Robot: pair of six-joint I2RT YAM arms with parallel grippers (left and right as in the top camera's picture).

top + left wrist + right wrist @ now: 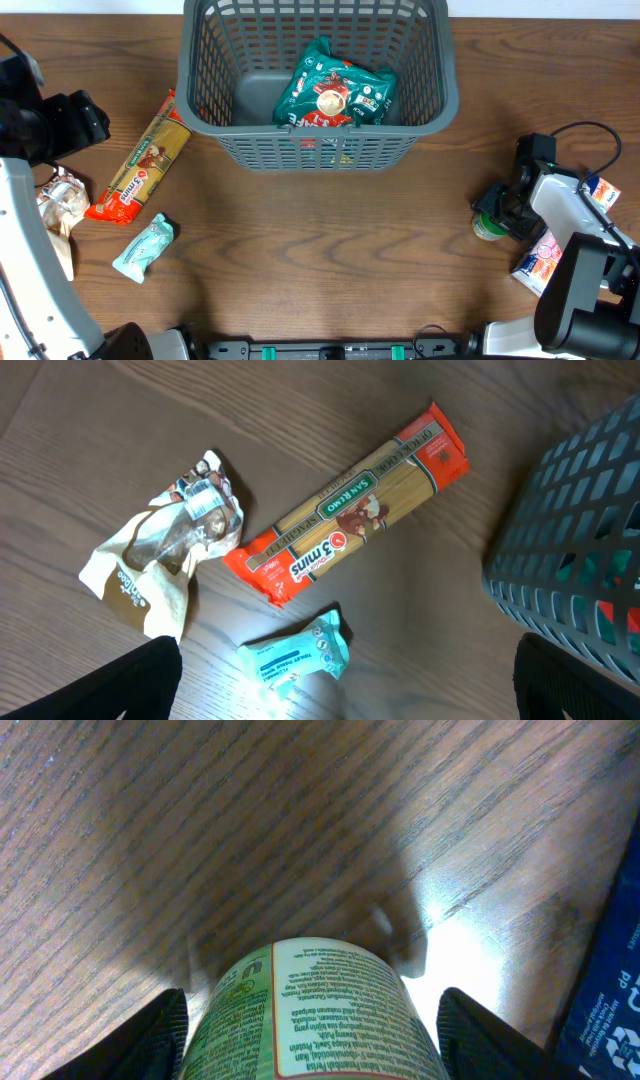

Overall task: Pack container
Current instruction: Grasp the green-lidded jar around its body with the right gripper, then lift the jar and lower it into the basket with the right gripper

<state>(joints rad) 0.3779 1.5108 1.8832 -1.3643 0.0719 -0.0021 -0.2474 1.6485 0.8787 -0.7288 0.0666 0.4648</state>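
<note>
The dark grey slotted container (pixel 440 95) stands at the table's far centre, with a green snack packet (pixel 335 88) lying inside it. Its corner shows in the left wrist view (pixel 570 550). My right gripper (pixel 497 213) is closed on a green-labelled jar (pixel 320 1000) standing on the table at the right (pixel 487 228). My left gripper (pixel 350 690) is open and empty, held high at the far left (pixel 62 122), above a spaghetti packet (pixel 350 510), a teal tissue packet (pixel 295 655) and a crumpled beige bag (pixel 165 550).
The spaghetti (pixel 140 165), the teal packet (pixel 143 248) and the beige bag (pixel 60 205) lie left of the container. A blue, white and red packet (pixel 540 262) lies by the right arm and shows in the right wrist view (pixel 615 990).
</note>
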